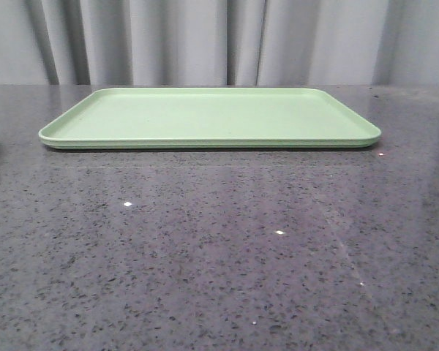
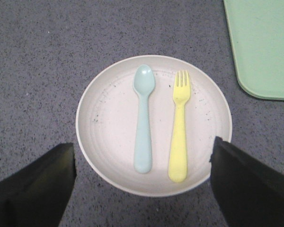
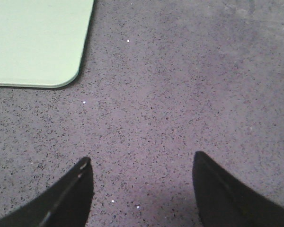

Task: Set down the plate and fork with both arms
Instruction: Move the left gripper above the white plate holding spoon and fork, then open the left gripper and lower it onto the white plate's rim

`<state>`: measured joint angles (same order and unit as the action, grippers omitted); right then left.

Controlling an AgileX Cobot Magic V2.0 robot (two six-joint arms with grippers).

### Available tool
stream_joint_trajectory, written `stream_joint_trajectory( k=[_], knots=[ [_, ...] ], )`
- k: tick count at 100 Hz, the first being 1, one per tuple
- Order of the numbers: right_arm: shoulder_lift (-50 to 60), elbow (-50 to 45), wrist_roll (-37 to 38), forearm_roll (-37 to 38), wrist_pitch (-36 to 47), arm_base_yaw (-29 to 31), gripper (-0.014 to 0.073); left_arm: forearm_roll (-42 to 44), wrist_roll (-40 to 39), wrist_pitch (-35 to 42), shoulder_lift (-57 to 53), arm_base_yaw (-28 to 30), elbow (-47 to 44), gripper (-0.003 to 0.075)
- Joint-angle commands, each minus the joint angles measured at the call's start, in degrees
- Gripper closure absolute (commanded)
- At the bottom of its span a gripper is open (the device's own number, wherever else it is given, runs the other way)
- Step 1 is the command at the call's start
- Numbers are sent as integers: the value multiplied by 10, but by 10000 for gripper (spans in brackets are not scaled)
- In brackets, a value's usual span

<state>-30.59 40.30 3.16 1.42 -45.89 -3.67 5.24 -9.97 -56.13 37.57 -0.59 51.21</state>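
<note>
The wide, shallow, round cream plate (image 2: 154, 124) sat on the dark speckled stone table (image 1: 219, 256), just beside one rounded corner of the large flat light green rectangular tray (image 1: 212, 117), with a strip of bare stone between them. On the plate lay the small slim yellow plastic fork (image 2: 179, 127) and, parallel beside it on the side away from the tray, a pale blue-green plastic spoon (image 2: 143, 120). In the front view only a sliver of the plate's edge showed, off the tray's left end.

The left gripper (image 2: 142, 182) hung above the plate with its dark fingers (image 2: 42, 184) spread wide and grasping nothing; the right gripper (image 3: 142, 189) hovered likewise released over bare stone off the tray's other end.

The step in hand looked like the first reach. To do it well, the left fingers probably needed to take the plate by its near rim, level, so the utensils would not slide. The fork lay flat, so pinching it across its slim handle seemed wisest.

The tray's raised lip asked for a lift over it, and its bare surface left ample room
</note>
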Motion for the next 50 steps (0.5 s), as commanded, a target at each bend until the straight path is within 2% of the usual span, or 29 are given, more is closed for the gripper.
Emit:
stream_joint_trajectory(
  k=[1,14,31,50],
  knots=[
    [-7,20,-7,3,34,4,128,17,-7,59,38,-4,37,155],
    [-7,20,-7,3,33,4,128,40,-7,63,102,6,78,155],
    [-7,20,-7,3,30,4,128,42,5,74,169,48,123,155],
    [-7,20,-7,3,23,4,128,-17,75,90,228,129,135,155]
  ],
)
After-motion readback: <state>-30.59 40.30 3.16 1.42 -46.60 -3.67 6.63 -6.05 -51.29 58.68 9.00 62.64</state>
